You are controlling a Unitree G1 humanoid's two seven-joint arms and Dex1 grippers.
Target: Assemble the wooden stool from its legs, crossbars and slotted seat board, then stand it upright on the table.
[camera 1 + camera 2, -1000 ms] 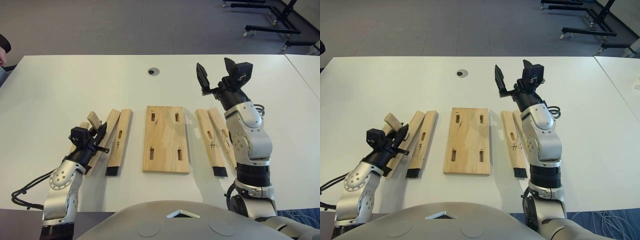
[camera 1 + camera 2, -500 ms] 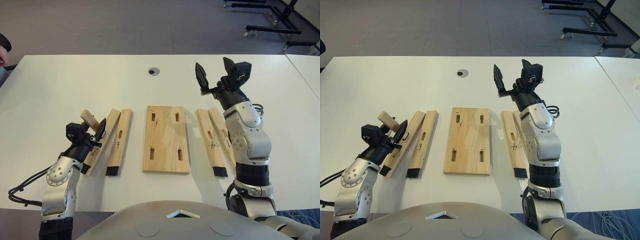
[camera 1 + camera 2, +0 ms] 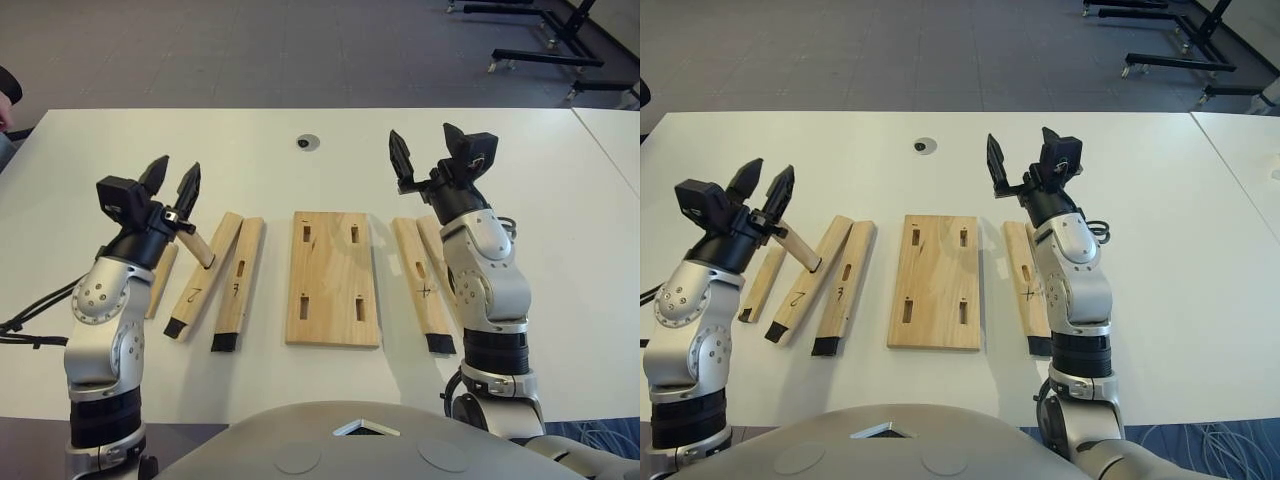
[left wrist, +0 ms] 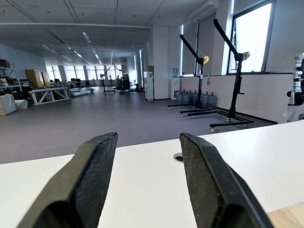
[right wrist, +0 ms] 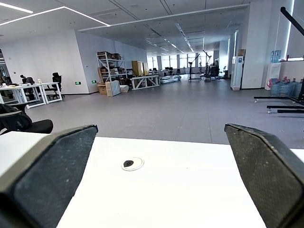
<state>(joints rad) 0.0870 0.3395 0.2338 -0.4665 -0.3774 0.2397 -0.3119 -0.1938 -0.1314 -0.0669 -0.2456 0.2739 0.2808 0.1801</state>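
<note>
Left gripper point(image 3: 179, 163) up off the table point(image 3: 90, 170) on the left side, fingers pointing up and spread apart; wrist view shows the two dark fingers point(image 4: 78, 187) with bare table between them, nothing gripped. Right gripper point(image 3: 420, 132) also raised, beyond the far ends of the right-hand legs, fingers spread wide and empty.

Short crossbar point(image 3: 197, 247) sits slantwise just below the left gripper, lower end over the upper part of the outer left leg point(image 3: 200, 282). Cannot tell whether it rests on that leg or touches the gripper body.

Second crossbar point(image 3: 160, 282) flat on the table, just outside the outer left leg, roughly in line with it.

Inner left leg point(image 3: 240, 285) lies beside the outer one, close at the far ends, splayed apart toward the near, dark-capped ends. Slot visible in the inner leg.

Seat board point(image 3: 333, 280) flat at table centre, long side running away from the robot, four small slots showing. Clear gaps either side to the legs.

Right pair: one leg point(image 3: 421, 288) flat just right of the board, dark cap nearest the robot; its neighbour point(image 3: 437, 240) alongside, partly hidden behind the right arm.

Round grommet point(image 3: 307, 143) in the tabletop beyond the board.
</note>
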